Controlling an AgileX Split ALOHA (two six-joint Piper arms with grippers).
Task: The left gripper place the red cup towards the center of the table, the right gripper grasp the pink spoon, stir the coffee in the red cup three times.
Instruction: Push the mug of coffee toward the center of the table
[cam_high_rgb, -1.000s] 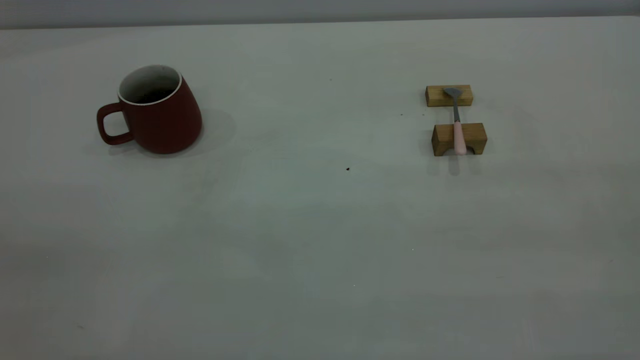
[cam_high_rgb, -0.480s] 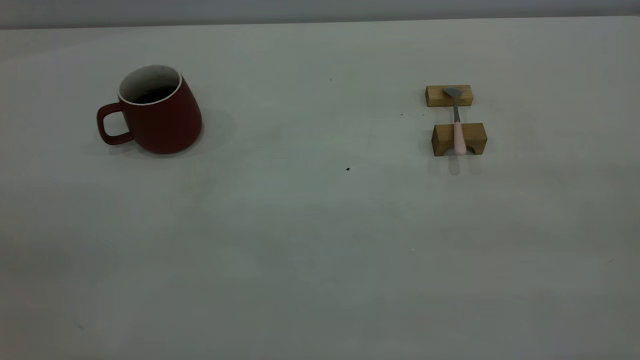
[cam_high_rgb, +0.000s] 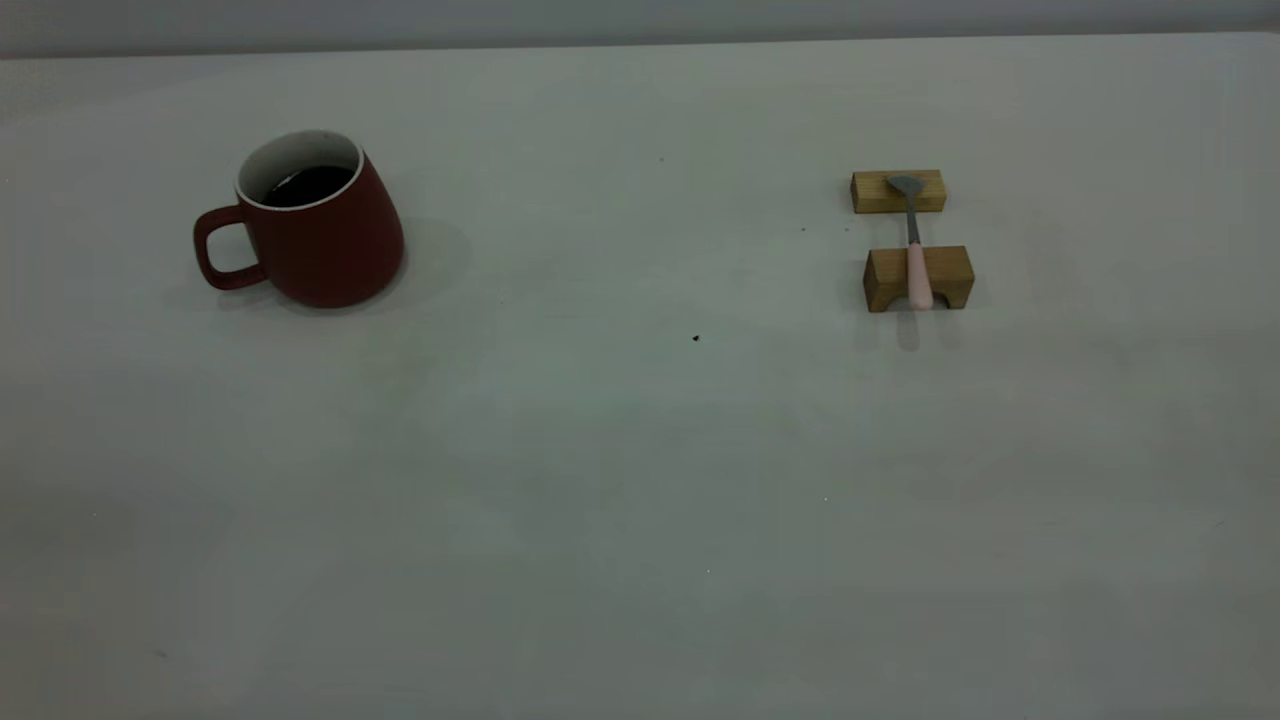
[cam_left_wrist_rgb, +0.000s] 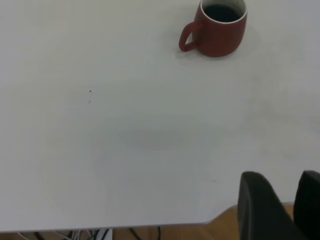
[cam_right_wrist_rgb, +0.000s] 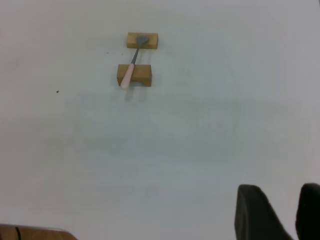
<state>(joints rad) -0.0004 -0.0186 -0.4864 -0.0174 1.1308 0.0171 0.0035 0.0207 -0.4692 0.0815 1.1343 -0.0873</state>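
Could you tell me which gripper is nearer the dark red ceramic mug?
Left. The left gripper faces the dark red ceramic mug across bare table; the right gripper views only the spoon side.

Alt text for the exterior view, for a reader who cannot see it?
A red cup holding coffee stands on the left of a table, handle pointing left. On the right, a pink spoon lies across two wooden blocks. No robot arm appears.

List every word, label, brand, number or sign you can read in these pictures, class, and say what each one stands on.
None: no readable text appears in any view.
The red cup is plain, with no logo or print on the sides shown.
The pink spoon and the two wooden blocks carry no marks.
The table shows only a few tiny dark specks, not writing.
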